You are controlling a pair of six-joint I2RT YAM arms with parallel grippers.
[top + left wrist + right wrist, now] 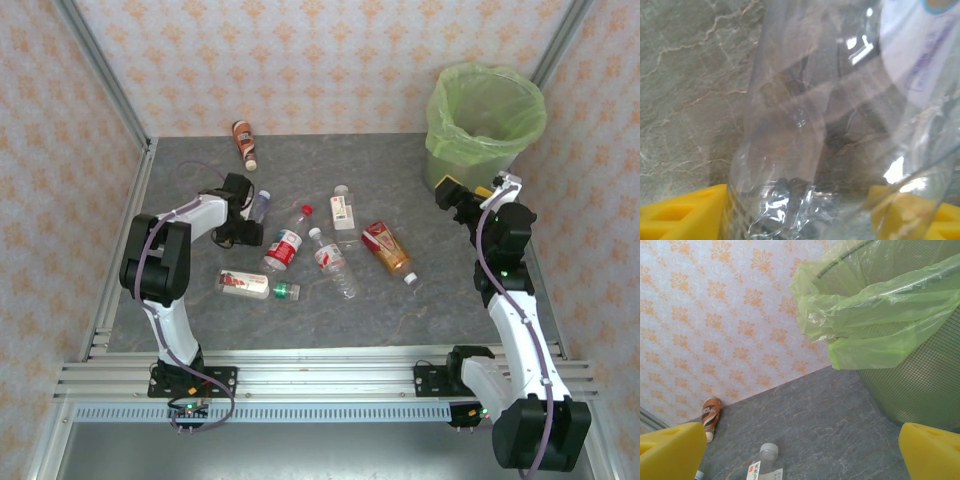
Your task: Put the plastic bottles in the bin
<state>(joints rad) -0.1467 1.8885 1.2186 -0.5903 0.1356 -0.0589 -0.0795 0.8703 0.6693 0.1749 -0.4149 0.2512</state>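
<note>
The left end effector point(243, 215) point(800, 222) sits low over the left part of the surface. Its yellow fingers point(682, 215) stand on either side of a clear bottle point(259, 205) point(805, 125). In the left wrist view the bottle is so close that it reads as glare and creased plastic, with a pale label cut off at the frame's corner. Whether the fingers press on it or merely flank it cannot be told. From above, the arm's black head covers most of this bottle, leaving its cap end visible.

The right end effector point(462, 195) point(800, 455) hangs wide open near the right edge, with nothing between its fingers point(670, 447). It is just in front of the bin point(470, 150) point(920, 385), which stands in the far right corner. A green bag point(865, 325) is folded over the bin's rim, and its contents are hard to make out.

Around the middle of the surface lie a red-labelled bottle point(285, 243), a white-capped bottle point(332, 262), a white-labelled bottle point(343, 208) point(767, 460) and an orange bottle point(388, 250). The bottom of the right wrist frame cuts off the white-labelled one. A green-capped bottle point(255, 286) lies nearer the near edge. A brown bottle point(244, 143) point(710, 417) lies at the far edge.

The surface point(200, 320) is grey with pale veins. The walls point(300, 60) carry an orange floral print. Aluminium rails point(330, 380) run along the near edge.
</note>
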